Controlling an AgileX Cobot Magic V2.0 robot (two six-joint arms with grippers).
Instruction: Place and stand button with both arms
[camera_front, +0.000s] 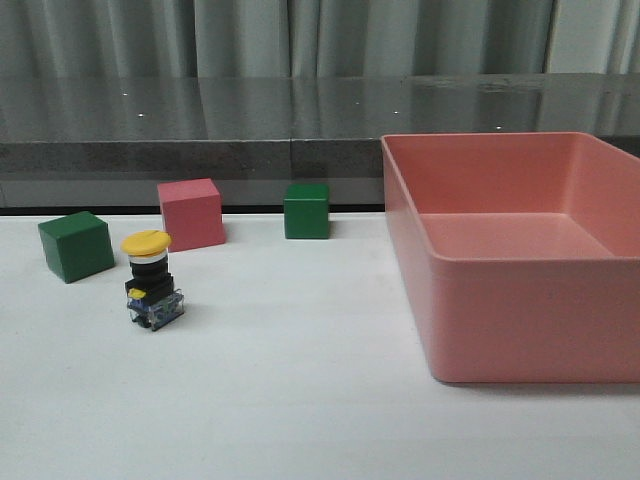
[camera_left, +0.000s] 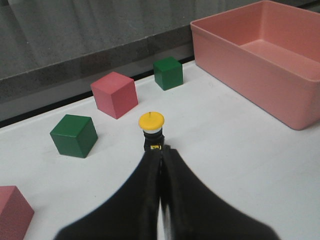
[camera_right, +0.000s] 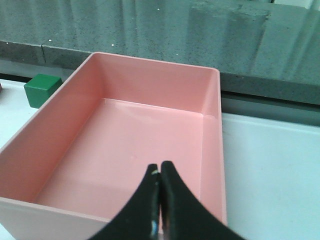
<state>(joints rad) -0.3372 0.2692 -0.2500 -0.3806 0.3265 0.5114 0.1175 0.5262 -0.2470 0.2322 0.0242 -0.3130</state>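
Note:
The button (camera_front: 150, 280) stands upright on the white table at the left, yellow cap up, black body over a clear-bluish base. It also shows in the left wrist view (camera_left: 151, 127). My left gripper (camera_left: 161, 152) is shut and empty, its tips well above the table; in that view they partly hide the button's base. My right gripper (camera_right: 159, 169) is shut and empty, short of the pink bin (camera_right: 30, 145), on its near side. Neither arm shows in the front view.
The large pink bin (camera_front: 410, 240) fills the right of the table. Behind the button stand a green cube (camera_front: 76, 245), a pink cube (camera_front: 190, 213) and another green cube (camera_front: 306, 210). A further pink cube (camera_left: 12, 212) shows in the left wrist view.

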